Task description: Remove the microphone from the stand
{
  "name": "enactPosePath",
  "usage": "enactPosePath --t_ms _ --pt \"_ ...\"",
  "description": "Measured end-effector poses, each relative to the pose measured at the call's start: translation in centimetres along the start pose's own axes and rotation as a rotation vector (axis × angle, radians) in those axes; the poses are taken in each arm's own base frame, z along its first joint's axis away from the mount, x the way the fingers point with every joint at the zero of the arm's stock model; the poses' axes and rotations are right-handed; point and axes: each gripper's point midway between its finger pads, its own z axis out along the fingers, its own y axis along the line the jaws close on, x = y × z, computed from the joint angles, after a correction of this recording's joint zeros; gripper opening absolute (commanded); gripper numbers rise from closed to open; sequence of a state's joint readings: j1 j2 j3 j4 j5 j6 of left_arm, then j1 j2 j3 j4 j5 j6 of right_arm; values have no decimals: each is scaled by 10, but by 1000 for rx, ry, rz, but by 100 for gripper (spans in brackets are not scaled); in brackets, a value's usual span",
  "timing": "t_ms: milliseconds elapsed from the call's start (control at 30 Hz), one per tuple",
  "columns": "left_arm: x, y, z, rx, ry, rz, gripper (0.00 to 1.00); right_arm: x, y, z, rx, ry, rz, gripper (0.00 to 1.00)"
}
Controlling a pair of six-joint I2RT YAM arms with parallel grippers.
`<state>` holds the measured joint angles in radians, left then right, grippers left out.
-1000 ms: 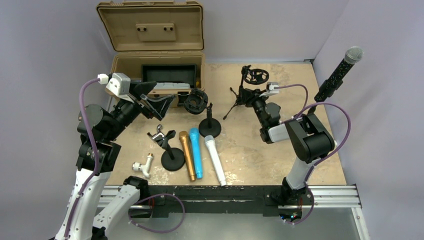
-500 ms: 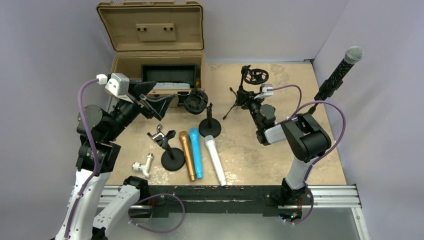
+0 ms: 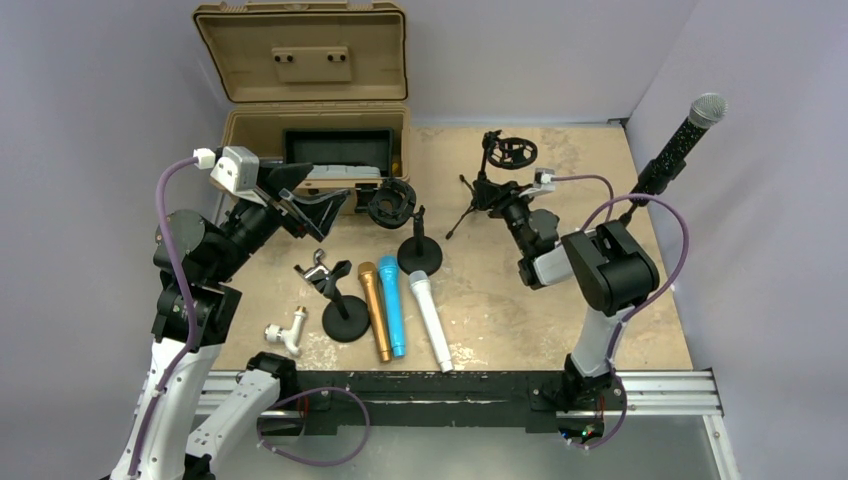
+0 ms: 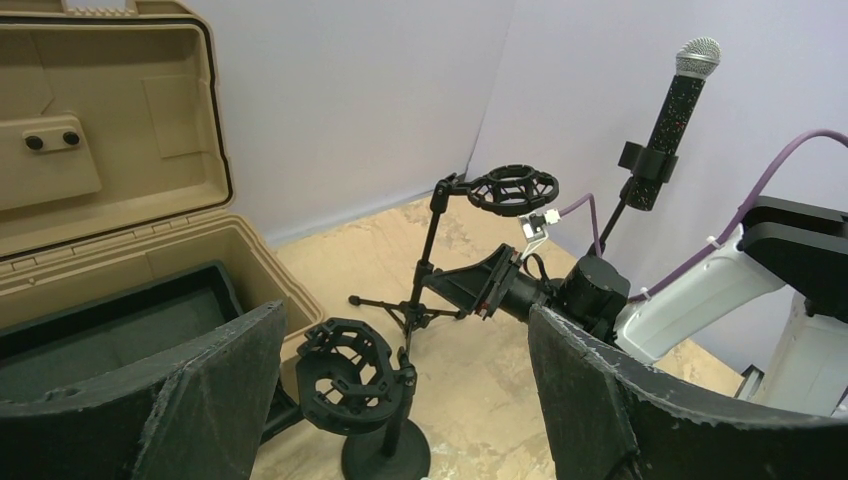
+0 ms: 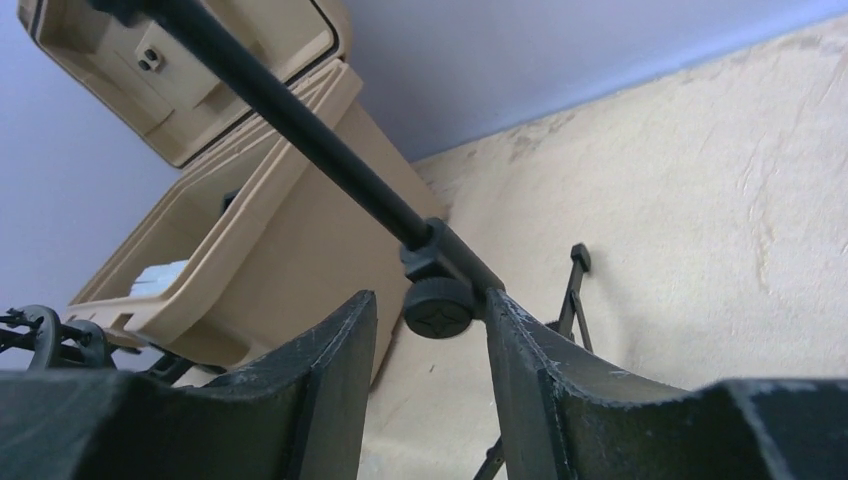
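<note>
Microphone [image 3: 688, 133], black and speckled with a silver mesh head, sits in the clip of its stand [image 4: 611, 214] at the far right edge of the worktop [image 3: 600, 310]. It leans head-up toward the right wall, well apart from both sets of my fingers.

My right fingers [image 5: 325, 395] reach low over the worktop at the tripod stand [image 3: 478, 196], to the left of the microphone. In the right wrist view they are parted, one on each side of the tripod's black pole, level with its collar and round knob [image 5: 438, 307]. A gap shows between one finger and the knob. I cannot tell whether the other finger touches the collar. At the tripod's top is a shock mount ring [image 3: 513, 152].

My left fingers [image 4: 215, 390] are spread wide and hold nothing. They are raised at the left side, near the open tan case [image 3: 300, 60]. Just ahead of them stands a short round-base stand with a shock mount [image 4: 350, 375].

Toward the near middle of the worktop, a gold microphone [image 3: 375, 310], a blue microphone [image 3: 392, 305] and a white microphone [image 3: 430, 320] lie side by side. A second round-base stand [image 3: 345, 318] is just to their left, and a white fitting [image 3: 285, 333] lies beyond that.
</note>
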<state>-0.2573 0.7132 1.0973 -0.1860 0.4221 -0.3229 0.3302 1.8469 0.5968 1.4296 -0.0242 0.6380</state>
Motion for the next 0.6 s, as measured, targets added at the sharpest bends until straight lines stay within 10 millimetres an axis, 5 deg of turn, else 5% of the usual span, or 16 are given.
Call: enactPosePath --t_ms 600 --pt "-1 -2 0 14 -1 2 88 3 -6 -3 -56 33 203 42"
